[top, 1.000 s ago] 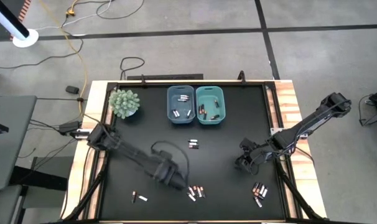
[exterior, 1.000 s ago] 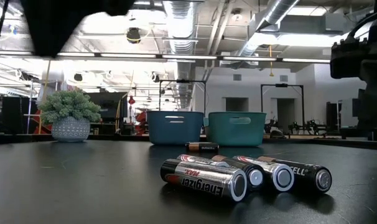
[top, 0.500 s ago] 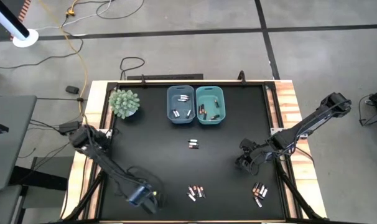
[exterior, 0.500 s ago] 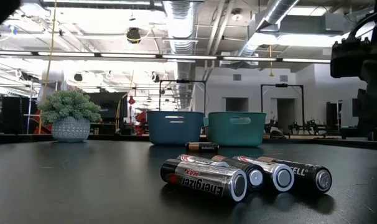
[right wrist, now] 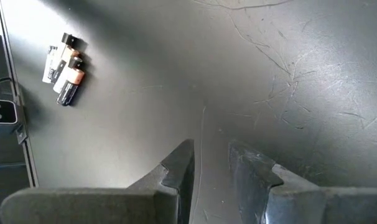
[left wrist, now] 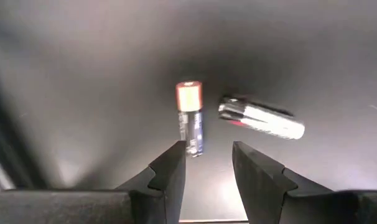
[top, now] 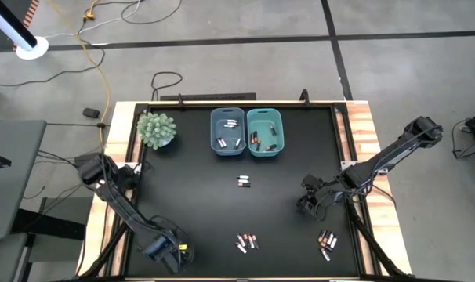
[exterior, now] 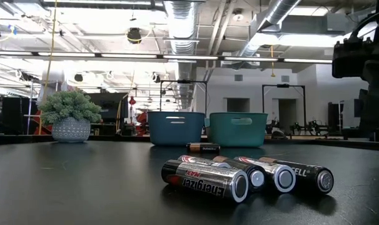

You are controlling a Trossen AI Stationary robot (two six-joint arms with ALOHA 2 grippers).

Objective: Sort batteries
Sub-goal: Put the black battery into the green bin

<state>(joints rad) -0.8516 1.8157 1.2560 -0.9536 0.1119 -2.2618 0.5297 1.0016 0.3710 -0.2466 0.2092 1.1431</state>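
My left gripper [top: 173, 252] hangs open, pointing down, over the table's near left corner. Just ahead of its fingertips [left wrist: 207, 163] two batteries lie flat on the black table: a dark one with a copper end [left wrist: 190, 118] and a silvery one [left wrist: 261, 119]. Neither is between the fingers. More batteries lie in a cluster near the front middle [top: 247, 241], as a group of three at the centre [top: 243, 182] and in a cluster at the near right [top: 326, 241]. My right gripper [top: 308, 202] waits open and tilted down at the right, with bare table between its fingers [right wrist: 210, 155].
Two bins, one blue [top: 227, 131] and one teal [top: 265, 131], stand side by side at the far middle, each holding a few batteries. A small potted plant [top: 157, 129] stands at the far left. The table's wooden rim [top: 118, 196] runs close to my left arm.
My left gripper has swung from beside the front-middle cluster toward the table's left and near edges, sinking and rolling about its own axis. It now hangs over the two batteries at the near left. No battery has moved.
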